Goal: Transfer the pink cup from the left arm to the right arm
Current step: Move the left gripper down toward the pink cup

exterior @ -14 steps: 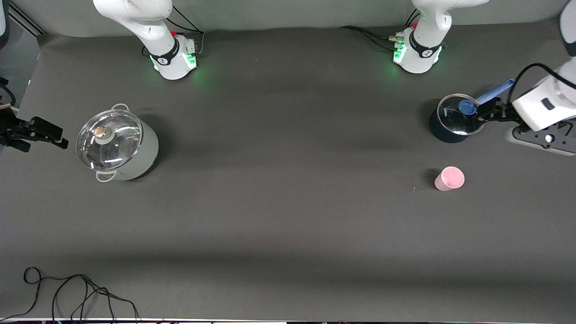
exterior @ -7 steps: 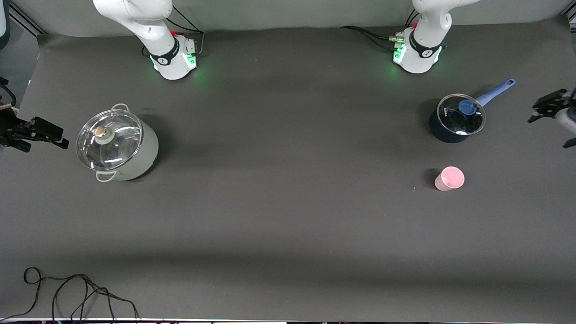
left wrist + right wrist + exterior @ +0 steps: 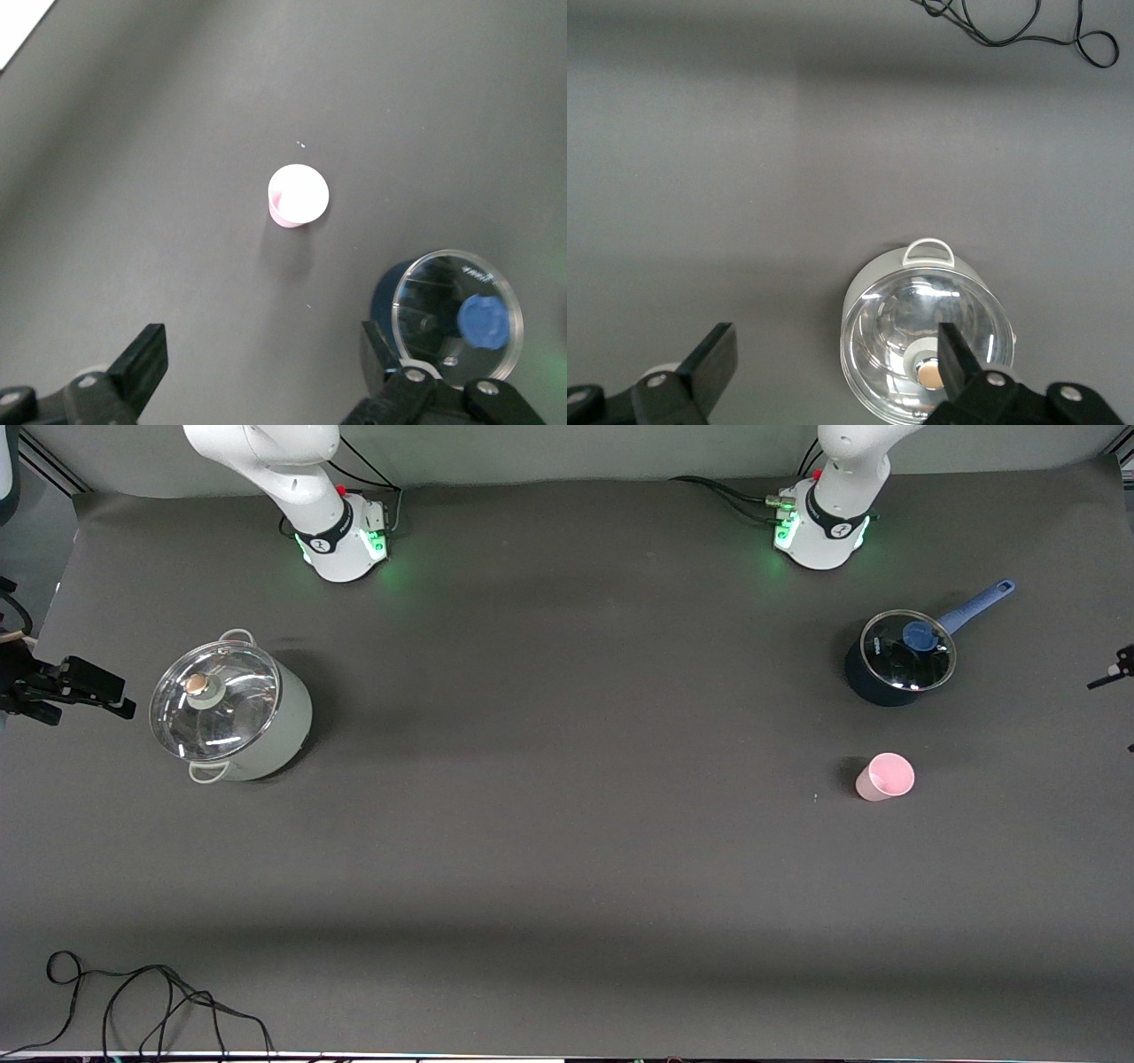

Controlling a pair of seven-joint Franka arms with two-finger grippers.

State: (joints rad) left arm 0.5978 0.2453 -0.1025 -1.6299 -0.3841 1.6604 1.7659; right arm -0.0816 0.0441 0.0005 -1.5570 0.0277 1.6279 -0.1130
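The big pale pot (image 3: 230, 710) sits at the right arm's end of the table, where the right gripper (image 3: 833, 376) waits with fingers wide apart, holding nothing. The small blue pot (image 3: 897, 660) sits by the left arm. The left gripper (image 3: 261, 372) is wide apart and empty too. The pink cup (image 3: 884, 777) stands upright, nearer the front camera than the blue pot, so the left arm is much nearer.
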